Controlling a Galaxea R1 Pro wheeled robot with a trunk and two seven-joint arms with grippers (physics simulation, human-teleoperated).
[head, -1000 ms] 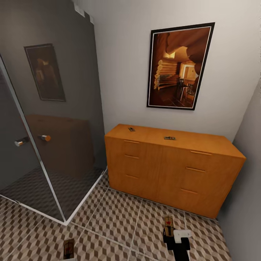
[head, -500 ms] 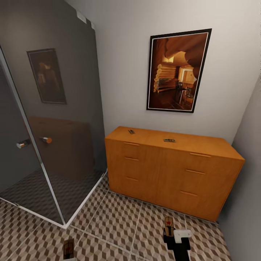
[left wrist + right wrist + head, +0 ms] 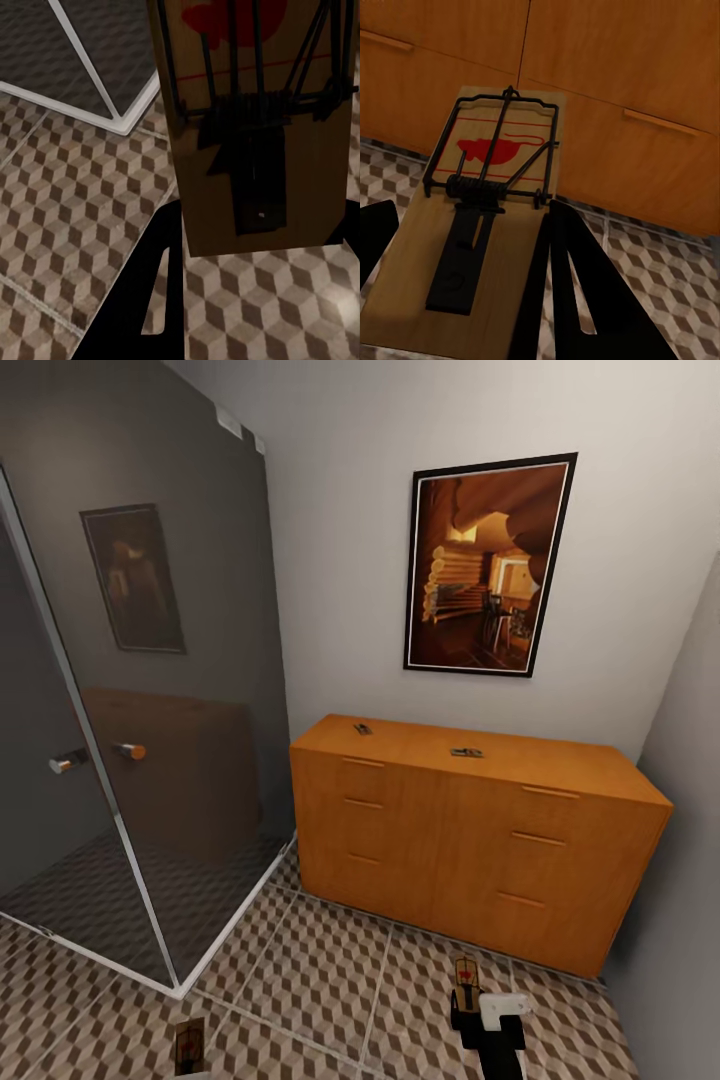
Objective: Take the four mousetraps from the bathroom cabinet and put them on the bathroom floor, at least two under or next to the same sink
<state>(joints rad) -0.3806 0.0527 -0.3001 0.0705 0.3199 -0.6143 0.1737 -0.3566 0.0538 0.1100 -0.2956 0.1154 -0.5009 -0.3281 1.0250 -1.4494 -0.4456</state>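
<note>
- The cabinet (image 3: 470,830) stands against the pale wall under a framed picture (image 3: 487,565), with a glass shower screen (image 3: 150,710) to its left.
- Two mousetraps lie on the cabinet top, well apart: one near the left end (image 3: 362,729), the other near the middle (image 3: 466,752).
- The right gripper (image 3: 470,1005) is low in the head view, above the bathroom floor (image 3: 330,970). It is clamped on a third mousetrap (image 3: 465,972), which stands up from its fingers.
- In the right wrist view this trap (image 3: 484,217) sits between the dark fingers (image 3: 585,300), red mark and wire frame facing the camera, with the cabinet drawers (image 3: 607,97) behind it.
- The left gripper (image 3: 247,247) grips the fourth mousetrap (image 3: 259,127); one dark finger (image 3: 142,300) shows beside the board, above the patterned tiles (image 3: 67,217).
- In the head view that trap (image 3: 188,1046) appears at the lower edge, near the corner of the shower screen.
</note>
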